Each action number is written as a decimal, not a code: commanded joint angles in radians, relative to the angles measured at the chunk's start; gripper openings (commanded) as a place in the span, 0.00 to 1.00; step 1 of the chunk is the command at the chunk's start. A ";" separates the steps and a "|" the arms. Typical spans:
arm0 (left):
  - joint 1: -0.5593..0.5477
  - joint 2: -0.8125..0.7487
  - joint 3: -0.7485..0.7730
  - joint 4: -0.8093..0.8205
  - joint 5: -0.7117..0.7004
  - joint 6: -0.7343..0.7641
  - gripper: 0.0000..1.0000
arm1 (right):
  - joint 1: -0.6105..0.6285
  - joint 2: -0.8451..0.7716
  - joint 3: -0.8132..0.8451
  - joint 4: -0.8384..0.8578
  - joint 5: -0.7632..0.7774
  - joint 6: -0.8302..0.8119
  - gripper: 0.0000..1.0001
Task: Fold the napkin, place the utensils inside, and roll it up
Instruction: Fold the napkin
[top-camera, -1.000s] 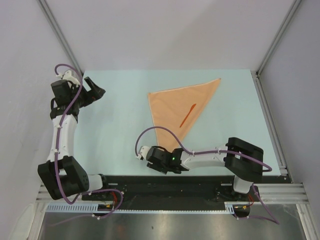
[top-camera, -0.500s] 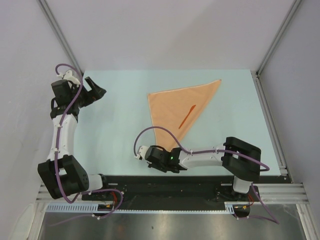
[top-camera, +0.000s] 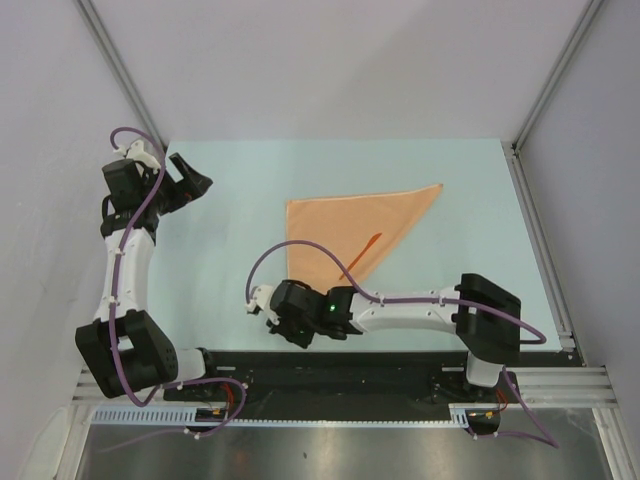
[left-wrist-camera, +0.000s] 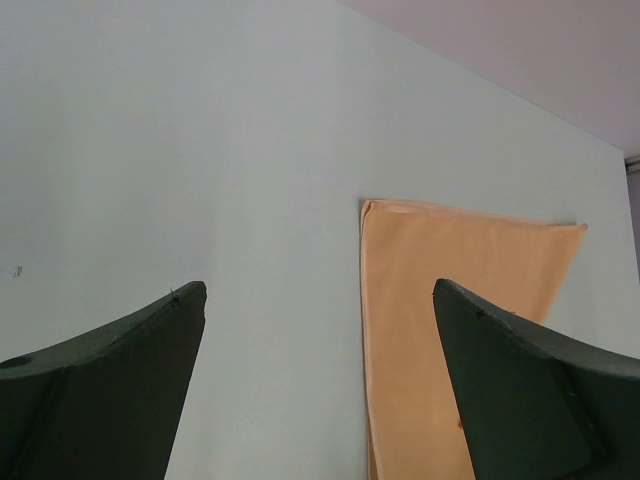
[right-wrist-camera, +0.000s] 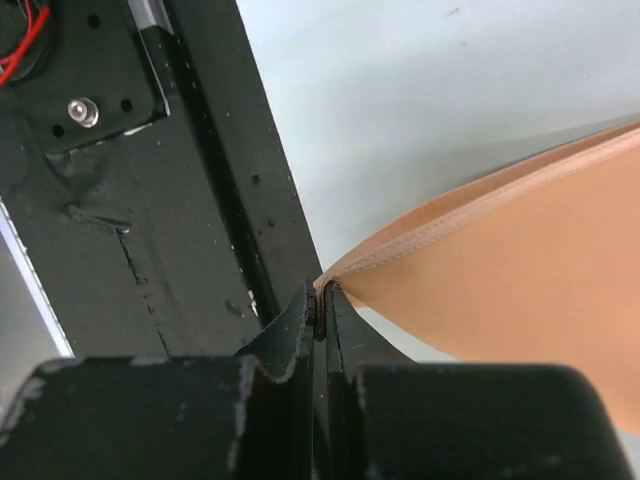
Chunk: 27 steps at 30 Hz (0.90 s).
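The peach-orange napkin (top-camera: 340, 222) lies folded into a triangle on the pale table, its long edge slanting along the right side. It also shows in the left wrist view (left-wrist-camera: 450, 300) and the right wrist view (right-wrist-camera: 520, 250). The thin orange-red utensil (top-camera: 370, 243) lies on the napkin's right half. My right gripper (top-camera: 290, 330) is low near the table's front edge and is shut on the napkin's near corner (right-wrist-camera: 335, 280), which it hides in the top view. My left gripper (top-camera: 190, 175) is open and empty at the far left, well apart from the napkin.
The black base rail (top-camera: 400, 365) runs along the near edge, right beside my right gripper, and it also shows in the right wrist view (right-wrist-camera: 200, 200). Grey walls and metal posts (top-camera: 540, 95) enclose the table (top-camera: 240, 250).
My right gripper has moved left along the near edge, pulling the napkin's near corner with it. The napkin has shifted and its far-left corner sits lower. The left arm has not moved.
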<state>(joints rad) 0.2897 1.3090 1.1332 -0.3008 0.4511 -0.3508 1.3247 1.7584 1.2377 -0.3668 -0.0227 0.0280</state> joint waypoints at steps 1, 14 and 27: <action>0.011 -0.005 -0.003 0.031 0.021 -0.010 1.00 | -0.090 -0.037 0.005 -0.003 -0.031 0.038 0.00; 0.017 -0.002 -0.001 0.029 0.023 -0.011 1.00 | -0.586 -0.204 -0.164 0.094 -0.094 0.092 0.00; 0.022 -0.001 -0.001 0.031 0.029 -0.013 1.00 | -0.869 -0.126 -0.167 0.121 -0.042 0.093 0.00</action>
<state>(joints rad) 0.2989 1.3090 1.1332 -0.3004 0.4534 -0.3511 0.4931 1.6131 1.0676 -0.2897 -0.0826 0.1131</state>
